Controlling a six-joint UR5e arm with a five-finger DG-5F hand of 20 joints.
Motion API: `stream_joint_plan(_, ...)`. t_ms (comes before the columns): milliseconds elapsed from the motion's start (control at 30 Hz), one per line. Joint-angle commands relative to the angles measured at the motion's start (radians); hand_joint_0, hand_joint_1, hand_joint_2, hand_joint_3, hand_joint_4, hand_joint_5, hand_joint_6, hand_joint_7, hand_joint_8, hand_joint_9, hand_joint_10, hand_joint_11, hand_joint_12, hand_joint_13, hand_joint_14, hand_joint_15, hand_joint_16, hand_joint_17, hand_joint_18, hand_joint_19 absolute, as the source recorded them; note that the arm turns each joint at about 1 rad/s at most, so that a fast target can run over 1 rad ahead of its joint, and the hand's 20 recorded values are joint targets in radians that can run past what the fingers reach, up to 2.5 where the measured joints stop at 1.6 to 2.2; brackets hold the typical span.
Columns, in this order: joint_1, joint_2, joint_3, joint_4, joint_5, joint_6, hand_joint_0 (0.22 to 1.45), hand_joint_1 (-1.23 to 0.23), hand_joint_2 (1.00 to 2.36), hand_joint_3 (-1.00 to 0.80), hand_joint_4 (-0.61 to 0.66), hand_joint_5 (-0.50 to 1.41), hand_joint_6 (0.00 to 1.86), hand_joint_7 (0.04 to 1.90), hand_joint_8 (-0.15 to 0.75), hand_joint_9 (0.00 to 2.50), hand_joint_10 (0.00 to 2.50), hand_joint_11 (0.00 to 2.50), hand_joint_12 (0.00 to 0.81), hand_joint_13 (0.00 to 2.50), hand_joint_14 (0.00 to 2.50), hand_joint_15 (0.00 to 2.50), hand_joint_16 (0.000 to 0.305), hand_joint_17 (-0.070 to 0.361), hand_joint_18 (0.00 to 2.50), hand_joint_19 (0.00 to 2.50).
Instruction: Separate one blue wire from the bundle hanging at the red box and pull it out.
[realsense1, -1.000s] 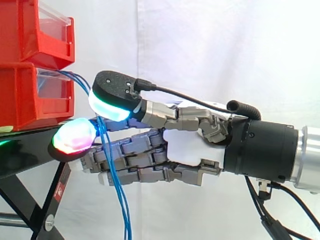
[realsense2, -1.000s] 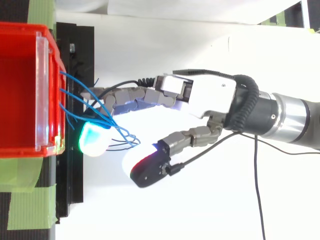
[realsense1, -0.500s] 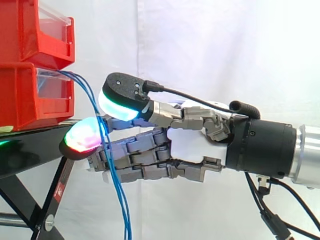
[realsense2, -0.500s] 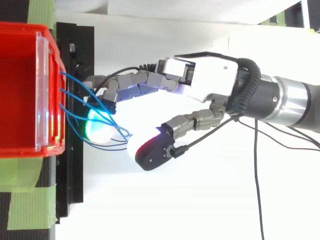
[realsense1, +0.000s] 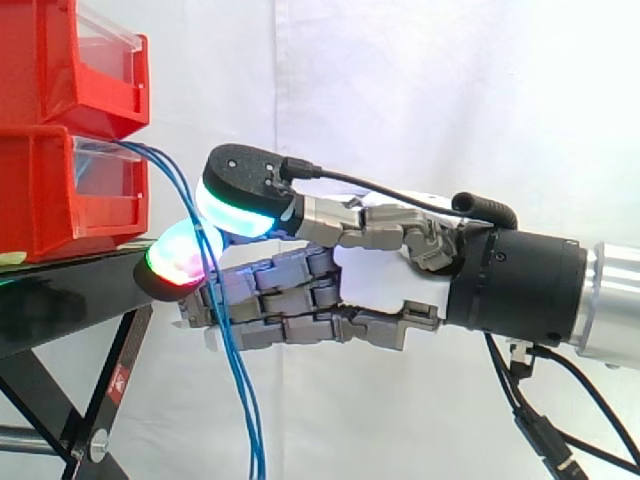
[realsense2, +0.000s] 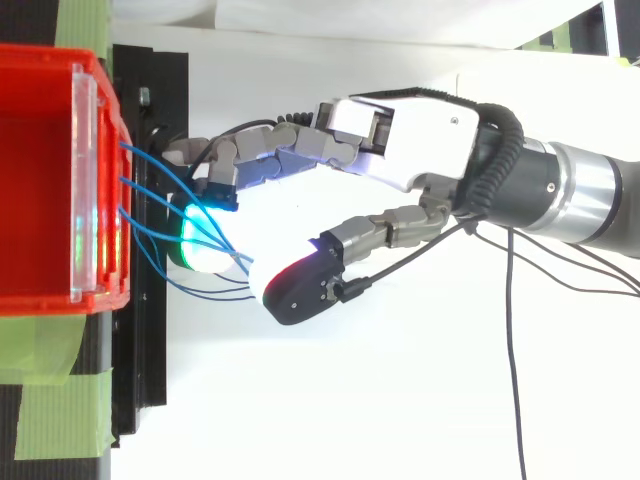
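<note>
Reaching in from the right, hand (realsense1: 385, 285) is closing on blue wires (realsense1: 238, 390) between glowing thumb and fingertip pads. Wires emerge from the lower red bin (realsense1: 40, 190) at its clear front and hang past black stand (realsense1: 60, 300). Upper red bin (realsense1: 60, 60) is stacked above.

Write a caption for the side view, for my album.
Robot hand reaches for blue wires hanging from a red box on a black stand.
</note>
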Motion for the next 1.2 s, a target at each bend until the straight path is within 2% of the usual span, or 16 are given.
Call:
stream_joint_plan(0,0.0,0.001,0.008,0.001,-0.001,0.0,0.6,-0.67,1.01,-0.38,0.24,-0.13,0.5,1.28,0.292,0.55,0.01,0.32,0.334,0.29,0.01,0.17,0.049,0.111,0.19,0.37)
stream_joint_plan(233,0.0,-0.002,0.03,-0.01,-0.001,0.0,0.61,-0.69,1.01,-0.37,0.23,-0.13,0.53,1.32,0.295,0.56,0.01,0.34,0.333,0.3,0.01,0.18,0.049,0.111,0.23,0.37)
stream_joint_plan(933,0.0,0.001,0.031,-0.023,-0.007,0.0,0.63,-0.68,1.02,-0.31,0.23,-0.15,0.65,1.17,0.3,0.62,0.01,0.41,0.339,0.36,0.01,0.22,0.049,0.11,0.29,0.39)
stream_joint_plan(1167,0.0,0.001,0.03,-0.025,-0.015,0.008,0.63,-0.68,1.02,-0.24,0.26,-0.15,0.69,1.15,0.309,0.72,0.02,0.59,0.344,0.43,0.01,0.28,0.048,0.109,0.34,0.41)
